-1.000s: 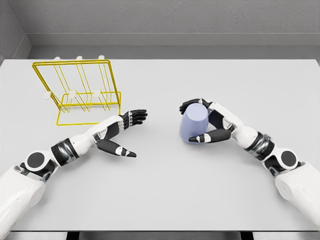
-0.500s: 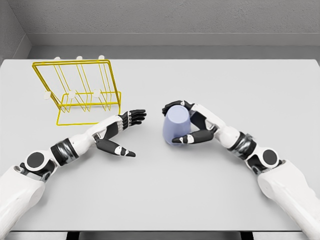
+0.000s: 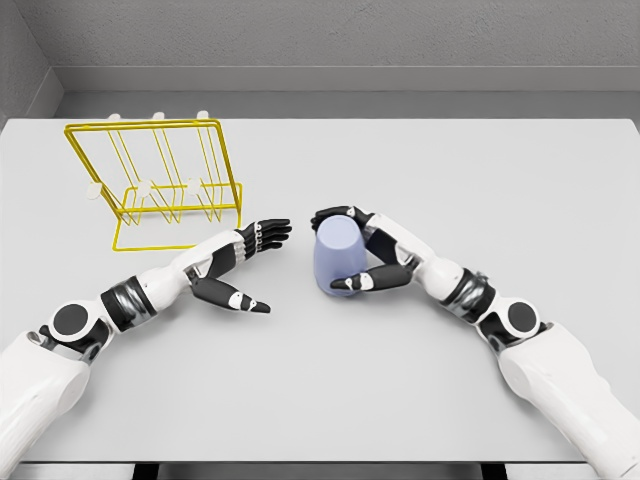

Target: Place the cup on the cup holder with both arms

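Pale lavender-blue smooth tumbler-shaped cup (image 3: pixel 336 258) sits just right of frame centre, upside down, wider rim toward the grey table top (image 3: pixel 400 400), narrower closed base up. Long axis close to vertical, perhaps tipped a little. Cannot tell whether the rim touches the table or hangs just above it.

Right hand (image 3: pixel 368 252), white with black fingers, wraps the cup from its right side: fingers curled over the upper far edge, thumb pressed across the lower front. Firm hold, cup enclosed.

Left hand (image 3: pixel 240 265) lies left of centre, palm facing right toward the cup, fingers stretched out flat and together, thumb dropped low and apart. Holding nothing. Its fingertips sit near the cup's left wall, a clear gap between them; not touching.

Yellow wire-frame cup holder (image 3: pixel 160 185) stands in the upper left of the frame, upright pegs with white tips, well apart from the cup and up-left of both hands. Left hand lies between cup and rack, so left is the nearer arm to the rack.

Judgement: the key relation is cup directly right of the open left palm, at about the same height in frame. Hand-over looks to be the step at hand; the left would need to close on the free left wall. Placement on a peg not yet begun.
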